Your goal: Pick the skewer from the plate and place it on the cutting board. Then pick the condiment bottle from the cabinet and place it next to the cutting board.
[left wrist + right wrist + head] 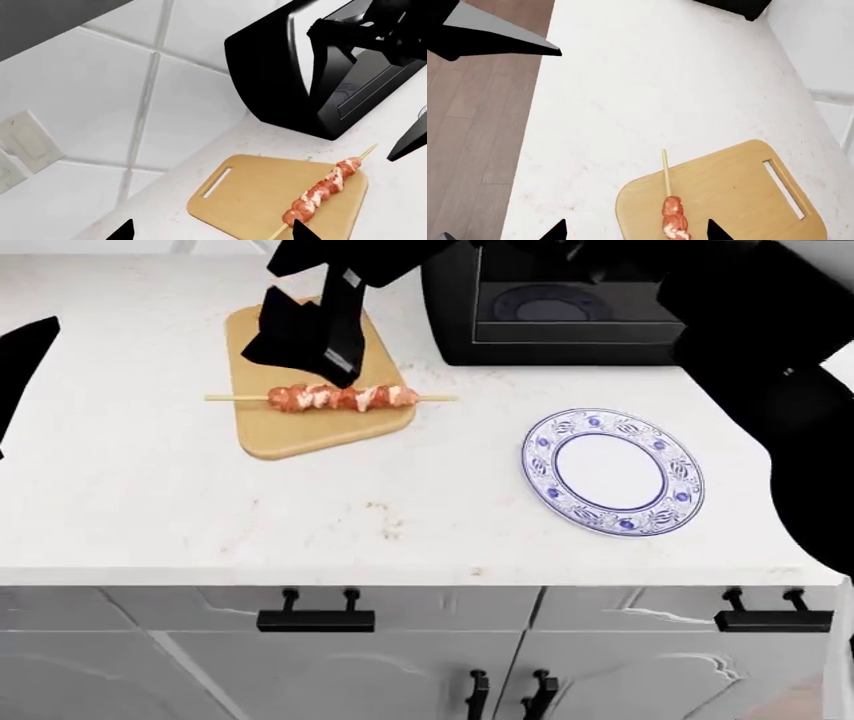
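The plate [613, 471] is seen bare on the counter's [334, 510] near right. Farther back, the skewer [342, 398] is laid across the cutting board [287, 435]. Above it the right gripper [310, 345] is held with fingers spread, empty; the left gripper's [210, 232] fingertips [301, 231] are likewise parted.

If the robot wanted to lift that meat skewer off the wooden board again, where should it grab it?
Probably at the meat chunks in the middle of the skewer, coming straight down from above. It lies flat across the cutting board, and its thin bare stick ends overhang the board's edges, giving the fingers little to pinch; the meaty middle is thicker.
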`<state>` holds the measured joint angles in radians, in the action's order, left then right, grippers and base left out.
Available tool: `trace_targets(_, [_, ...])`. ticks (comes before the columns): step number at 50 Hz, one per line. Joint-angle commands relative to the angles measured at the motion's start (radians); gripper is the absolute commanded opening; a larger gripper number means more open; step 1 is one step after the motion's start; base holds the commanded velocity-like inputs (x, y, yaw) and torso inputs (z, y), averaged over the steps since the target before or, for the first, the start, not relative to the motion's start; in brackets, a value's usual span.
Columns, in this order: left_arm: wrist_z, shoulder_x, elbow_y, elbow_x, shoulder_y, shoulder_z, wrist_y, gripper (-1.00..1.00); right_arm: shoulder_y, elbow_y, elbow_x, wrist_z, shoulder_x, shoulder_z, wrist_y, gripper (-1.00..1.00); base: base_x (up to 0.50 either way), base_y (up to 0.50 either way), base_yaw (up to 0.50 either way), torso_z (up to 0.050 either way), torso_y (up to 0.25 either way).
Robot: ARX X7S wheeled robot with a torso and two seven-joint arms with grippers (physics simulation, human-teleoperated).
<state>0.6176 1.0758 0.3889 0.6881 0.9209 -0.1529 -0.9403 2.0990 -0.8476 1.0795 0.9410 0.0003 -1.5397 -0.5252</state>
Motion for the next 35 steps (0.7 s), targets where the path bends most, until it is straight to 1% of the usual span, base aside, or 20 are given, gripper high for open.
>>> trace_targets(1, [-0.01, -0.001, 0.019, 0.019, 0.024, 0.007, -0.025, 1.0, 0.036, -0.004, 0.019, -0.011, 0.0, -0.001, 0.002, 1.0, -0.5, 0.0, 0.0, 0.0, 0.0])
trace_targets(11, [-0.048, -0.053, 0.011, 0.011, 0.054, 0.041, -0.022, 1.0, 0.067, -0.093, 0.033, -0.047, 0.0, 0.005, 0.007, 1.0, -0.5, 0.0, 0.0, 0.0, -0.001])
trace_targets(14, [-0.074, -0.084, 0.002, -0.011, 0.05, 0.05, 0.001, 1.0, 0.076, -0.134, 0.036, -0.074, 0.0, 0.007, 0.017, 1.0, 0.0, 0.0, 0.0, 0.0, -0.004])
trace_targets(18, [-0.153, -0.147, -0.015, -0.089, 0.03, 0.058, 0.078, 1.0, 0.104, -0.209, 0.025, -0.178, 0.0, 0.018, 0.044, 1.0, 0.0, 0.0, 0.0, 0.0, 0.0])
trace_targets(21, [-0.211, -0.195, -0.025, -0.111, 0.049, 0.052, 0.096, 1.0, 0.137, -0.252, 0.005, -0.265, 0.0, 0.022, 0.051, 1.0, 0.0, 0.0, 0.0, 0.0, 0.0])
trace_targets(23, [-0.235, -0.213, -0.027, -0.129, 0.06, 0.061, 0.106, 1.0, 0.164, -0.275, 0.003, -0.308, 0.0, 0.03, 0.052, 1.0, 0.0, 0.0, 0.0, 0.0, 0.0])
trace_targets(28, [-0.301, -0.245, -0.035, -0.168, 0.086, 0.085, 0.099, 1.0, 0.248, -0.337, 0.007, -0.352, 0.0, 0.043, 0.014, 1.0, 0.0, 0.0, 0.0, 0.0, 0.0])
trace_targets(29, [-0.317, -0.251, -0.036, -0.172, 0.091, 0.086, 0.088, 1.0, 0.257, -0.348, -0.026, -0.356, 0.0, 0.075, 0.005, 1.0, 0.0, 0.0, 0.0, 0.0, 0.0])
trace_targets(30, [-0.335, -0.256, -0.033, -0.174, 0.094, 0.085, 0.071, 1.0, 0.257, -0.355, -0.116, -0.366, 0.0, 0.162, -0.011, 1.0, 0.0, 0.0, 0.0, 0.0, 0.0])
trace_targets(32, [-0.369, -0.275, -0.024, -0.173, 0.094, 0.072, 0.053, 1.0, 0.257, -0.35, -0.358, -0.384, 0.0, 0.406, -0.06, 1.0, 0.0, 0.0, 0.0, 0.0, 0.0])
trace_targets(33, [-0.381, -0.283, -0.02, -0.168, 0.094, 0.065, 0.043, 1.0, 0.257, -0.343, -0.45, -0.401, 0.0, 0.503, -0.081, 1.0, 0.0, 0.0, 0.0, 0.0, 0.0])
trace_targets(35, [-0.398, -0.293, -0.012, -0.166, 0.09, 0.061, 0.028, 1.0, 0.257, -0.333, -0.569, -0.419, 0.0, 0.6, -0.082, 1.0, 0.0, 0.0, 0.0, 0.0, 0.0])
